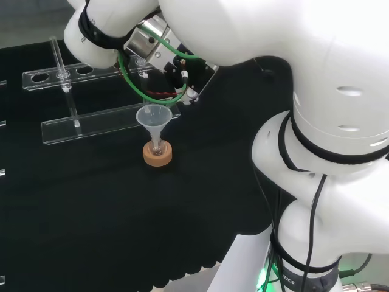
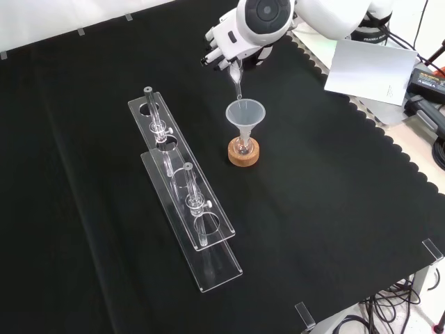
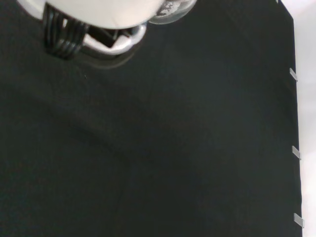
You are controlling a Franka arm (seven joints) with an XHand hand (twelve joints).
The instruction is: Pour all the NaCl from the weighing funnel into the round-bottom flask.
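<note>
Curling round the wide end of the weighing funnel (image 2: 236,78), the hand (image 2: 224,50) is holding it tipped steeply, spout down, in the front view; its fingers (image 2: 213,54) are showing at the funnel's upper end, though the exact contact is partly hidden by the arm's link. Just beneath the spout, a clear plastic funnel (image 2: 245,114) is sitting in the neck of the small round-bottom flask (image 2: 243,146), which is resting on a cork ring (image 2: 243,154) directly below the hand. Whether any salt is still inside the weighing funnel cannot be told. Judging by its look, this thin glass piece is light, stiff, smooth and fragile, so holding it by the broad body, not the slender spout, seems safest. Further from the hand, a clear two-tier rack is standing on the black cloth (image 2: 83,209).
</note>
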